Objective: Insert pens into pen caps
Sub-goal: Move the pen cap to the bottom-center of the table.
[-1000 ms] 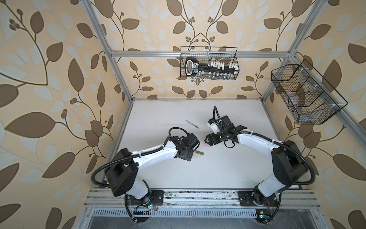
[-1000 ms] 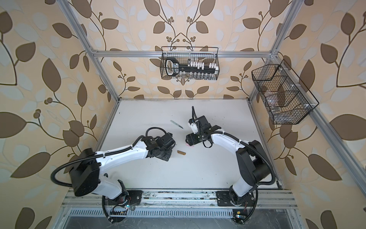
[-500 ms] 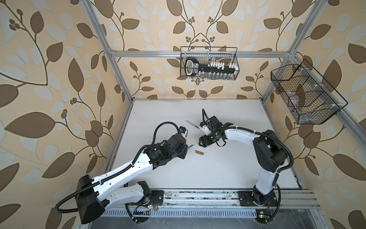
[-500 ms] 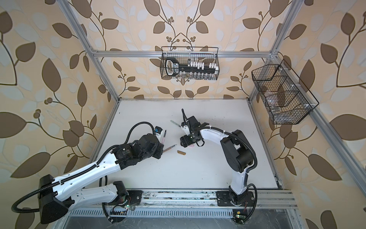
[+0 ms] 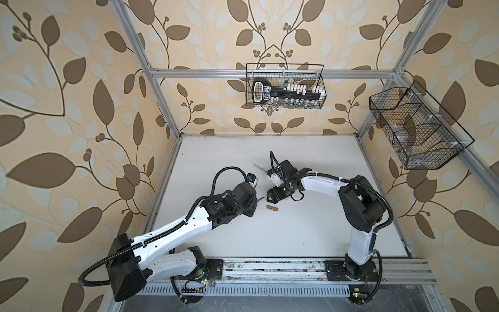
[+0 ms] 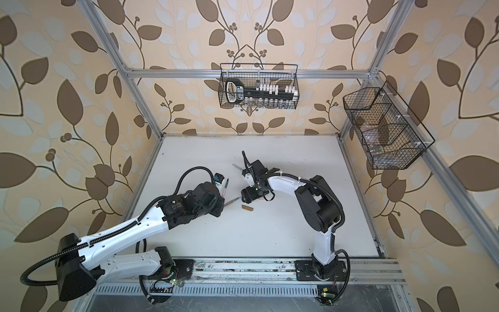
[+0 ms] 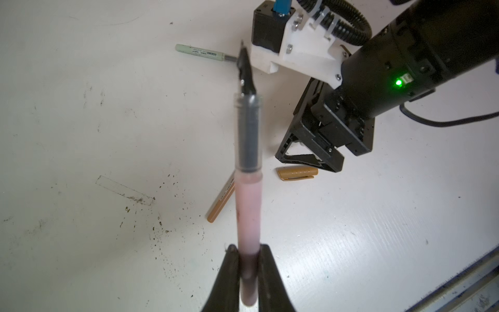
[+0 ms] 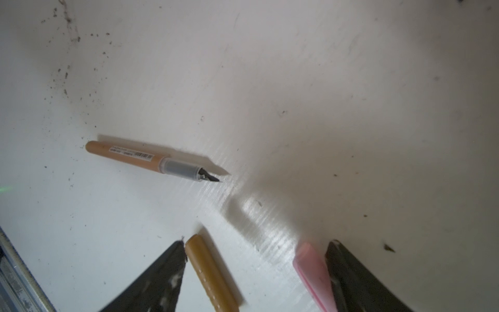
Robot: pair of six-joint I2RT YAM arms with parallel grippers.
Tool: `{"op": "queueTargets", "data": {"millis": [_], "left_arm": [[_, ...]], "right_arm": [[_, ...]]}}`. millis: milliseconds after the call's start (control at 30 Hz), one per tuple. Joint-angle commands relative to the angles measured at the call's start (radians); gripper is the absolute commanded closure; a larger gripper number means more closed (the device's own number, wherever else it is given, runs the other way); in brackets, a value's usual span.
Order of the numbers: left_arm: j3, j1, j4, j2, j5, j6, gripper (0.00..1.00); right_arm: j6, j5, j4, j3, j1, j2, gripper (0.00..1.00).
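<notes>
My left gripper (image 7: 249, 259) is shut on the tail end of the pink pen (image 7: 247, 202), held above the table with its dark nib pointing away from the fingers; in a top view the pink pen (image 6: 225, 187) shows beside the left wrist. My right gripper (image 8: 256, 244) is open and low over the table, with the brown cap (image 8: 210, 272) and the pink cap (image 8: 313, 272) lying between its fingers. The brown pen (image 8: 135, 156) lies uncapped a little way off. The pale green pen (image 7: 199, 51) lies behind the right wrist.
In both top views the brown cap (image 5: 272, 208) lies mid-table beside the right gripper (image 5: 272, 197). Two wire baskets (image 5: 285, 86) (image 5: 415, 129) hang on the back and right walls. A metal rail (image 5: 270, 266) runs along the table's front edge.
The left arm has stretched out and lifted with the pink pen in its fingers, uncovering the brown pen. The right gripper has moved left and down over the two caps.
</notes>
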Motion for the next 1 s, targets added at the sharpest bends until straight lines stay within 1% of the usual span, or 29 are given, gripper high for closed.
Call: {"op": "queueTargets", "data": {"millis": [0,100,333,500,600,700,800,900,967], "left_arm": [[0.015,-0.006,0.032,-0.009,-0.009,0.019,0.86],[0.019,-0.006,0.032,-0.006,-0.010,0.022,0.86],[0.030,-0.006,0.031,-0.001,-0.014,0.036,0.86],[0.038,-0.006,0.040,0.007,0.002,0.050,0.86],[0.035,-0.006,0.055,0.011,0.010,0.056,0.87],[0.030,-0.006,0.067,0.014,0.011,0.065,0.87],[0.033,-0.006,0.061,0.013,0.008,0.068,0.86],[0.035,-0.006,0.060,0.010,0.010,0.069,0.86],[0.035,-0.006,0.056,0.008,0.011,0.066,0.86]], "right_arm": [[-0.011,-0.032,-0.042,0.014,0.007,0.013,0.17],[-0.014,-0.039,-0.054,0.001,0.006,-0.009,0.17],[-0.002,-0.054,-0.098,-0.097,0.002,-0.085,0.18],[0.015,-0.011,-0.153,-0.157,-0.020,-0.169,0.22],[0.012,0.037,-0.180,-0.192,-0.021,-0.223,0.24],[-0.010,0.026,-0.173,-0.215,-0.008,-0.276,0.24],[-0.006,0.035,-0.173,-0.208,-0.004,-0.290,0.24],[-0.007,0.095,-0.196,-0.191,-0.017,-0.284,0.24],[0.035,0.111,-0.197,-0.189,-0.037,-0.278,0.27]]}}
